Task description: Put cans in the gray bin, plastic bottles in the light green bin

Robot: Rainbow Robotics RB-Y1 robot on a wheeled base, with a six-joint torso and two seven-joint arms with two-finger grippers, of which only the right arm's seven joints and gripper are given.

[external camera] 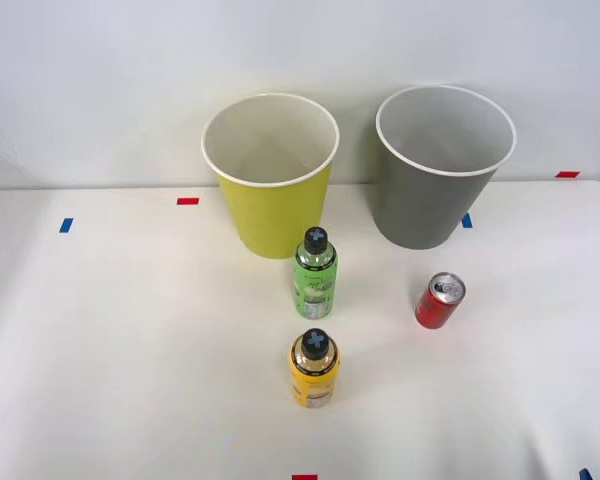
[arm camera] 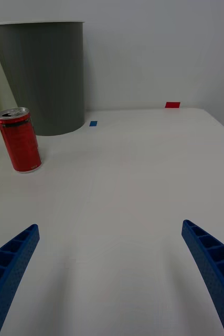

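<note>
Front view: on the white counter [external camera: 130, 340] the green bin [external camera: 270, 175] and gray bin [external camera: 444, 166] stand side by side at the back. The green bottle [external camera: 316, 272] stands upright before the green bin, the yellow bottle [external camera: 314, 369] nearer still, the can [external camera: 440, 301] before the gray bin.

Wrist view: the right hand [arm camera: 112, 273] is spread wide and empty above bare counter; the can stands upright near the gray bin, apart from the fingers [arm camera: 9, 268].

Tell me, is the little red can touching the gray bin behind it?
Apart. In the front view, bare white table shows between the red can and the gray bin; the right wrist view shows the same gap between the can and the bin.
</note>
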